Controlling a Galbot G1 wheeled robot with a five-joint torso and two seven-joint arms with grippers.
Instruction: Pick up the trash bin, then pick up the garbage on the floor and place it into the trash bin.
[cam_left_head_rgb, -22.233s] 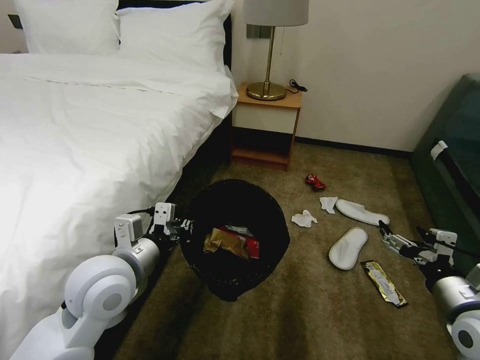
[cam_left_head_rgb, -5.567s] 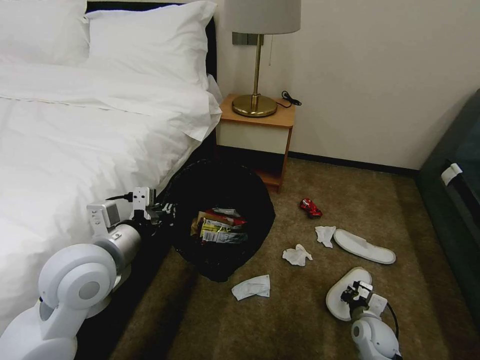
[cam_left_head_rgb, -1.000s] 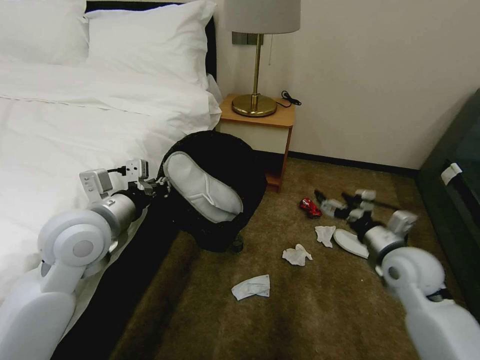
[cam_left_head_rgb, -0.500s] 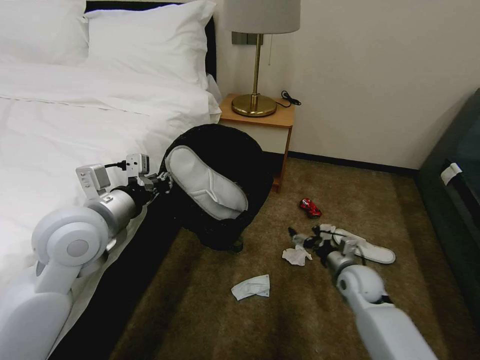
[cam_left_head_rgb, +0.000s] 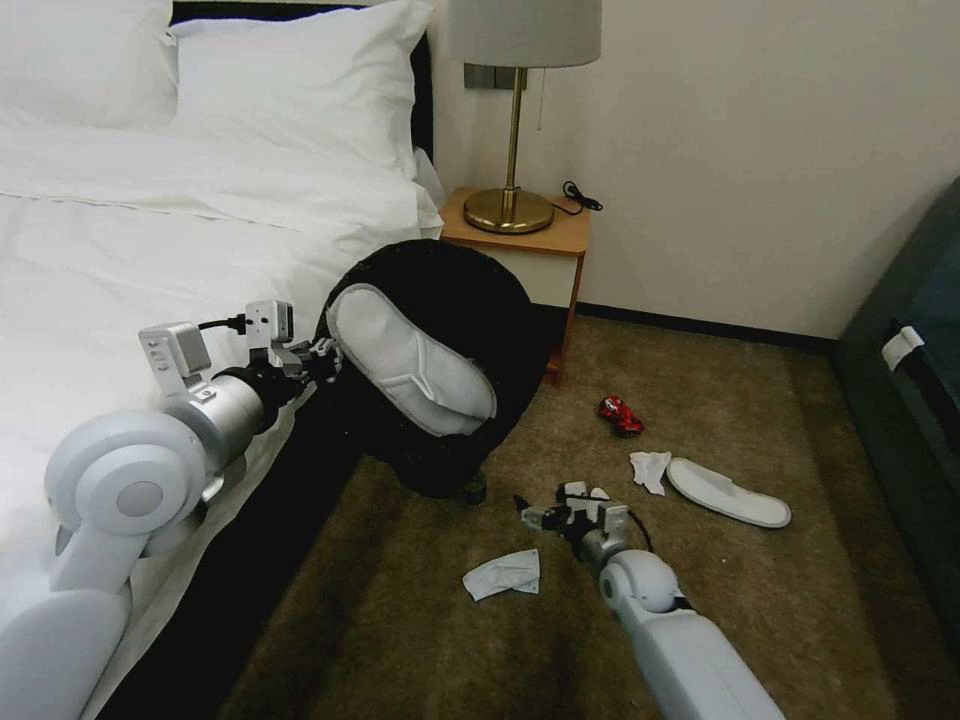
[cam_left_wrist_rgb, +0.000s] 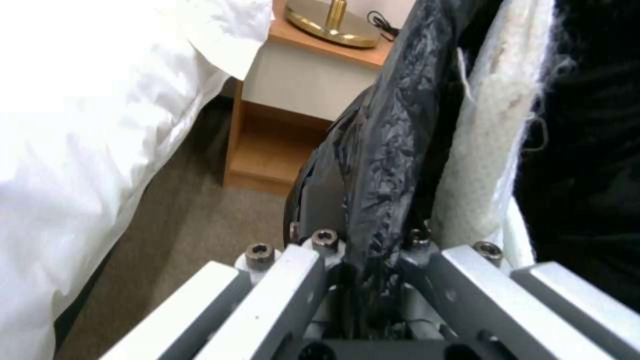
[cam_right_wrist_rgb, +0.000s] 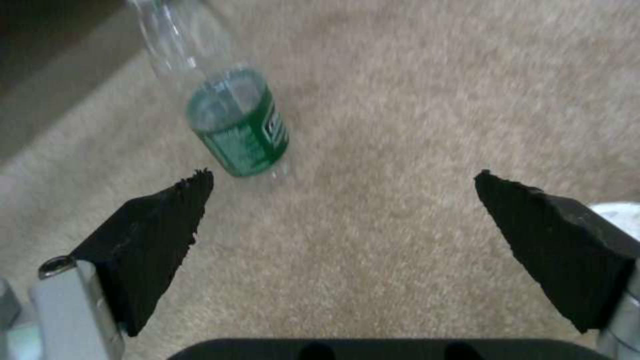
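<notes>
My left gripper (cam_left_head_rgb: 318, 358) is shut on the rim of the trash bin (cam_left_head_rgb: 470, 300), holding it off the floor (cam_left_head_rgb: 420, 640) beside the bed, mouth tilted toward me. A white slipper (cam_left_head_rgb: 410, 362) lies across the bin's mouth. In the left wrist view the gripper (cam_left_wrist_rgb: 360, 255) pinches the rim and black liner, with the slipper (cam_left_wrist_rgb: 480, 150) just beside it. My right gripper (cam_left_head_rgb: 522, 512) hangs open low over the carpet, pointing at a small green-labelled bottle (cam_left_head_rgb: 472, 490) (cam_right_wrist_rgb: 240, 125) lying under the bin; in the right wrist view the gripper (cam_right_wrist_rgb: 343, 180) holds nothing.
More garbage lies on the carpet: a tissue (cam_left_head_rgb: 505, 575) near my right arm, another tissue (cam_left_head_rgb: 650, 468), a second slipper (cam_left_head_rgb: 728, 492) and a crushed red can (cam_left_head_rgb: 620, 415). The bed (cam_left_head_rgb: 150, 250) is at left, a nightstand (cam_left_head_rgb: 520, 250) behind the bin, a dark sofa (cam_left_head_rgb: 920, 380) at right.
My right arm has swung from near the red can down and left across the carpet to the bottle. My left arm has lifted the bin slightly.
</notes>
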